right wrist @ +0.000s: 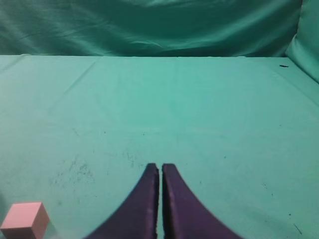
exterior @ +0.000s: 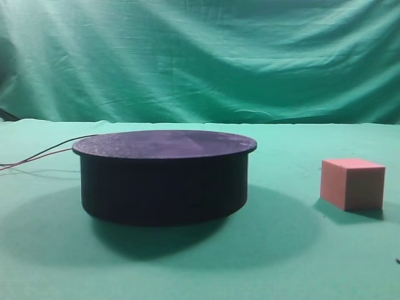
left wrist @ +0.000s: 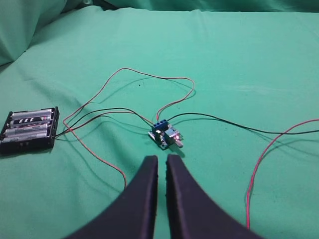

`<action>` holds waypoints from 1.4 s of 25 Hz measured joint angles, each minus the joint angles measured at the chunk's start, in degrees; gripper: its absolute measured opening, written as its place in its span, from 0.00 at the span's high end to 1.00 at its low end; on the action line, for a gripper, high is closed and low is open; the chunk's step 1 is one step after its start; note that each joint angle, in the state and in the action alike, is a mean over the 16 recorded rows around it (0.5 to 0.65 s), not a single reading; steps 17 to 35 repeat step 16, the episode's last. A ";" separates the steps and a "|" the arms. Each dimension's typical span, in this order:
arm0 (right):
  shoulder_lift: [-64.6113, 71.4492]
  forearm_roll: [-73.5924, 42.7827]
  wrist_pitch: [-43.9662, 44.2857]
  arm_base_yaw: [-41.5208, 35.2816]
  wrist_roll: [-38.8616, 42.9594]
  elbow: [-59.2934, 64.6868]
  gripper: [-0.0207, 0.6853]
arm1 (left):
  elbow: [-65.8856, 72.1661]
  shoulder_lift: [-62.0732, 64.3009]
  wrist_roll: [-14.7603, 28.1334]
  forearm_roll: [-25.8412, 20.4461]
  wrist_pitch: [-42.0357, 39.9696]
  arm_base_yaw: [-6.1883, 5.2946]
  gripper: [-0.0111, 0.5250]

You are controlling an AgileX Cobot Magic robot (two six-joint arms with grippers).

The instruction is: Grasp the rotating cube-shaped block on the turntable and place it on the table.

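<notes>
The salmon-pink cube-shaped block (exterior: 353,183) rests on the green table (exterior: 300,250), to the right of the black turntable (exterior: 164,175), whose flat top is bare. The block also shows in the right wrist view (right wrist: 26,220) at the lower left, left of my right gripper (right wrist: 160,167), which is shut and empty above the cloth. My left gripper (left wrist: 162,159) is shut and empty, with a thin gap between its fingers, hovering over the wires. Neither gripper shows in the exterior view.
Thin red and black wires (exterior: 37,157) run left from the turntable. In the left wrist view a black battery holder (left wrist: 30,130) lies at the left, a small blue circuit board (left wrist: 164,134) just ahead of the fingers, and a red wire (left wrist: 259,169) at the right.
</notes>
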 joint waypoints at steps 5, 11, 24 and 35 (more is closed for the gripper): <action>-0.31 0.08 1.39 -0.02 -0.03 0.10 0.97 | 0.00 0.00 0.00 0.00 0.00 0.00 0.98; -0.33 0.13 1.91 -0.02 -0.08 0.14 0.97 | 0.00 0.00 0.00 0.00 0.00 0.00 0.98; -0.34 0.16 1.96 -0.02 -0.08 0.17 0.97 | 0.00 0.00 0.00 0.00 0.00 0.00 0.98; -0.34 0.16 1.96 -0.02 -0.08 0.17 0.97 | 0.00 0.00 0.00 0.00 0.00 0.00 0.98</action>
